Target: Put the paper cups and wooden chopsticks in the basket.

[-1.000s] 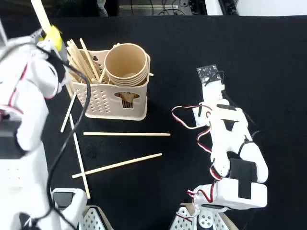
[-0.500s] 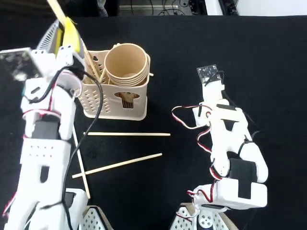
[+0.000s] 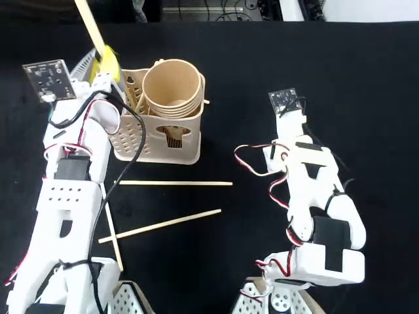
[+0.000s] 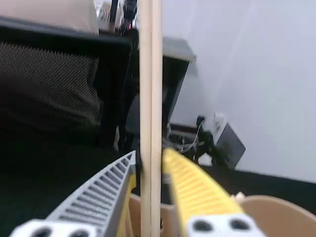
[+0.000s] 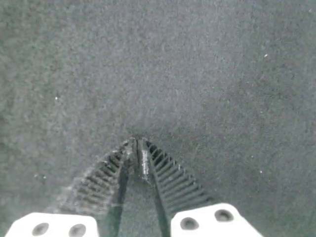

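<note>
L gripper (image 3: 101, 64) clamped on chopstick (image 3: 88, 18), upright above basket (image 3: 156, 149) left corner. Stick likely light, stiff, smooth: grip mid-length or it pivots. Cups (image 3: 172, 88) inside basket. Loose sticks (image 3: 173, 183) on robot side of basket. R gripper (image 5: 136, 144) closed, empty, right of basket.

One basket (image 3: 157, 147) is counted, and one stack of paper cups (image 3: 171, 85) inside it, rims too tight to be tallied. Three loose chopsticks (image 3: 173, 183) are spotted on the cloth (image 3: 340, 65): two at six o'clock of the basket, one at seven. A fourth chopstick (image 3: 88, 23) is clamped in the left gripper (image 3: 98, 52); the basket's bundle (image 3: 133, 98) cannot be numbered.
</note>
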Robot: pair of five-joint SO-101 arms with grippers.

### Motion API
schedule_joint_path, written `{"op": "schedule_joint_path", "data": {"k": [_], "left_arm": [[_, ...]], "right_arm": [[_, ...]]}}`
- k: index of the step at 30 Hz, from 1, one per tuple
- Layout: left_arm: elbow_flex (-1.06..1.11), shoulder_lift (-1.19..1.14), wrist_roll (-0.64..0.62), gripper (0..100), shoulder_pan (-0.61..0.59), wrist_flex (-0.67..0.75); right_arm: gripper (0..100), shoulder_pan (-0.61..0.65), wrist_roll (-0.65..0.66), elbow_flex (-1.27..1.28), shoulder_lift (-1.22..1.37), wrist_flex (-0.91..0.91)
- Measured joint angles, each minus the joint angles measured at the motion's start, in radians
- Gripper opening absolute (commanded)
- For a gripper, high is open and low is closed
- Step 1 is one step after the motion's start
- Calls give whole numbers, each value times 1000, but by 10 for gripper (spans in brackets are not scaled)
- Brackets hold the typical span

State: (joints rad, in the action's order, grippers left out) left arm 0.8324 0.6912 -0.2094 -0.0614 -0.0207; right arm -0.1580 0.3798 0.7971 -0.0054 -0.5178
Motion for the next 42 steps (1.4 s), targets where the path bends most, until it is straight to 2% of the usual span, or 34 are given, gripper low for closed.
{"op": "schedule_joint_path", "data": {"k": [4,10,13,16,20,23,27,30,34,42], "left_arm": [[-34,2,2,207,-2,-140],[-184,25,2,203,-3,-420],[-293,49,2,202,-75,-574],[-362,54,2,202,-203,-675],[-382,-23,12,202,-388,-710],[-384,-167,81,204,-448,-715],[-407,-431,189,202,-448,-718],[-465,-628,241,202,-434,-787],[-571,-848,253,202,-411,-896],[-713,-1080,264,184,-338,-921]], "right_arm": [[12,0,0,0,0,0],[12,0,0,0,0,0],[12,0,0,0,0,0],[12,0,0,0,0,0],[12,0,0,0,0,0],[12,0,0,0,0,0],[12,0,0,0,0,0],[12,0,0,0,0,0],[12,0,0,0,0,0],[12,0,0,0,0,0]]}}
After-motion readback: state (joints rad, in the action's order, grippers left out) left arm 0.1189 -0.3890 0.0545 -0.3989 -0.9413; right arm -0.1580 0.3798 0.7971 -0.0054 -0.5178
